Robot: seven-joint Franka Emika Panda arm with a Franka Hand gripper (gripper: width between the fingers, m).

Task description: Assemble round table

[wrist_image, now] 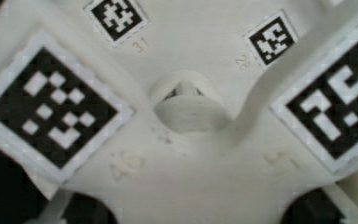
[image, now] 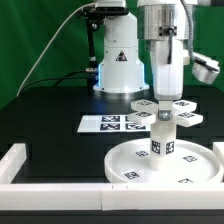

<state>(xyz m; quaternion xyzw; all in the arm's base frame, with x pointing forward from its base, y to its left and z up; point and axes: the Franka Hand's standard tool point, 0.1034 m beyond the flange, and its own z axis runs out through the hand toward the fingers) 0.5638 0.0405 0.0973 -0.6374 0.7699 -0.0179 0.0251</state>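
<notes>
The large round disc (image: 135, 160) lies flat at the exterior view's lower right. The short cylindrical leg (image: 162, 138) stands upright on its hub. The cross-shaped foot (image: 183, 110) sits on top of the leg, its tagged arms spread out. My gripper (image: 163, 98) comes straight down on the foot's middle and is shut on it. In the wrist view the foot (wrist_image: 176, 150) fills the frame, with its central boss (wrist_image: 188, 106) and tagged arms. The gripper (wrist_image: 202, 208) straddles the foot, with dark fingertips (wrist_image: 78, 210) at either side.
The marker board (image: 108, 124) lies on the black table behind the disc. Long white border rails (image: 40, 190) run along the front and the exterior view's left. The arm's white base (image: 120, 60) stands at the back.
</notes>
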